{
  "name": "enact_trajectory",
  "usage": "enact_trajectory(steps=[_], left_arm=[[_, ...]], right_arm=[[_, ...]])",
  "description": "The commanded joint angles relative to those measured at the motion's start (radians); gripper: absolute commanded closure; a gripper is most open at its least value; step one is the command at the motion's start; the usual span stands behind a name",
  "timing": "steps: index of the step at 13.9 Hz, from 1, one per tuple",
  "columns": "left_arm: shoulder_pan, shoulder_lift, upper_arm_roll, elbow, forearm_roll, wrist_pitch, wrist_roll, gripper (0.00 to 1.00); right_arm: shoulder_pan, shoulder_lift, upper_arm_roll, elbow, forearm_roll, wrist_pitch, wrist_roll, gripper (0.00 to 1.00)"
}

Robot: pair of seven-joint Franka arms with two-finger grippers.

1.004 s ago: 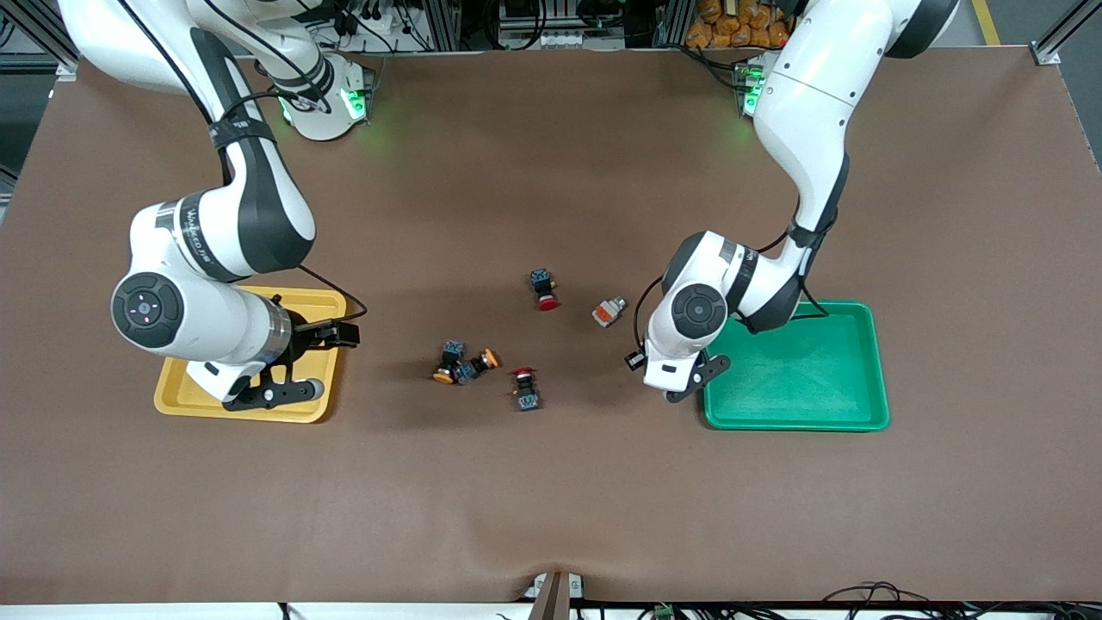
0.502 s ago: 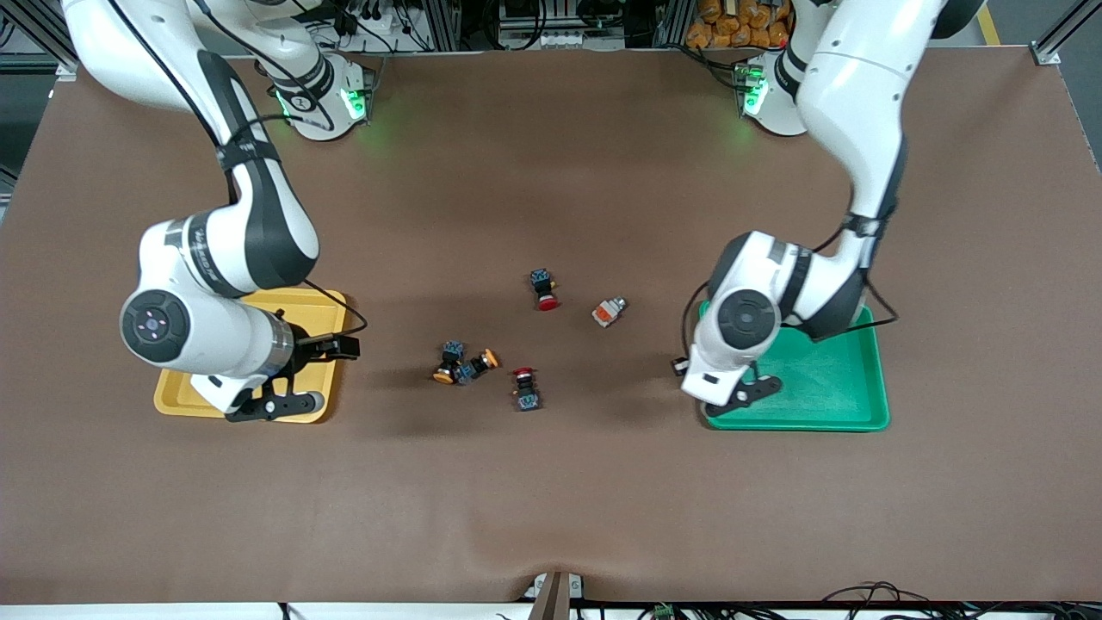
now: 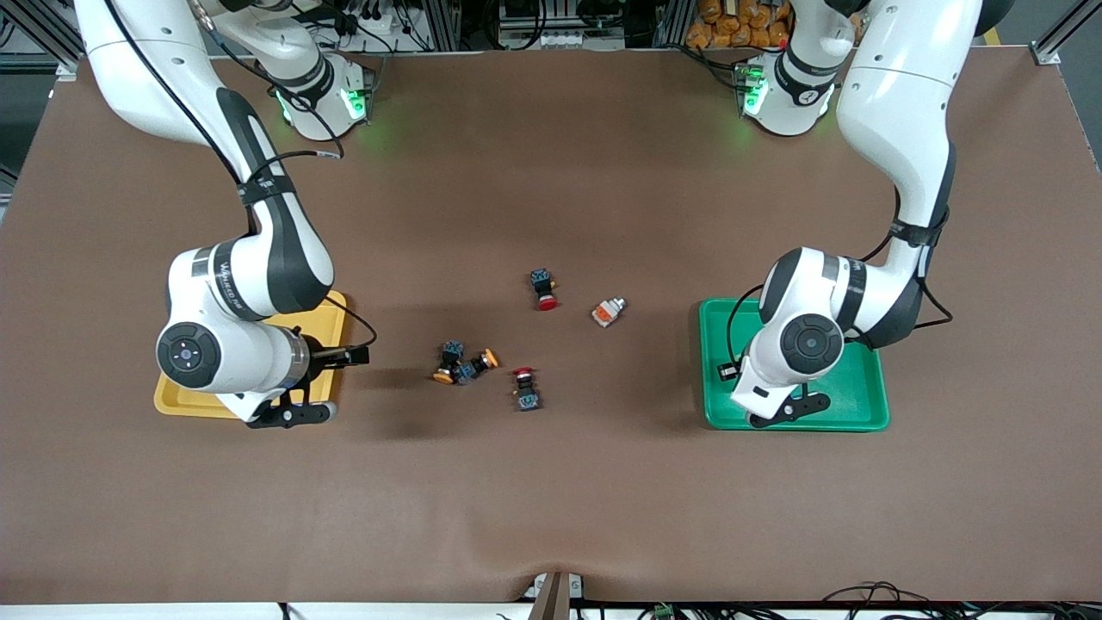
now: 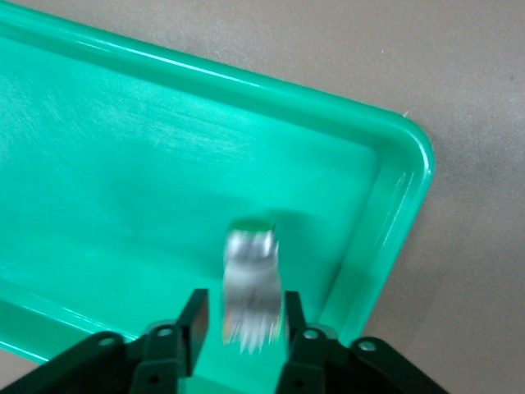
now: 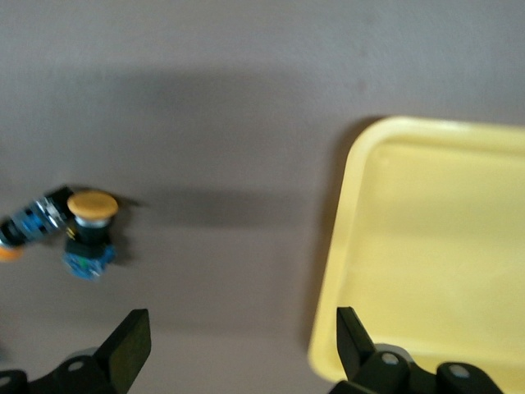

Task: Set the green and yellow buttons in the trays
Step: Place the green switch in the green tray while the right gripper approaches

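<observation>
The left claw (image 4: 242, 332) hangs over the green tray (image 3: 861, 396), its fingers parted either side of a blurred white button with a green face (image 4: 250, 287) that looks to be dropping free into the tray: the release step. The right claw (image 5: 238, 345), spread wide and empty, hovers at the yellow tray's (image 3: 185, 400) rim. Next it probably must reach the two yellow-capped buttons (image 3: 465, 366) lying together mid-counter. The orange-faced white button (image 3: 608, 312) lies nearer the green tray.
</observation>
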Motion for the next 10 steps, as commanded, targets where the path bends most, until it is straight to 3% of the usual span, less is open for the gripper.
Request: enact_trajectory(steps=[1,10], left_arm=[[-0.001,-0.007,-0.006,0.0,0.02,-0.007,-0.002,0.0],[-0.025,-0.024,-0.036,0.011,0.006,-0.009,-0.015,0.0]], right_arm=[[0.018,0.025,0.005,0.022,0.024,-0.004,0.272,0.0],[0.165,0.091,0.005,0.031,0.057,0.195,0.909,0.0]])
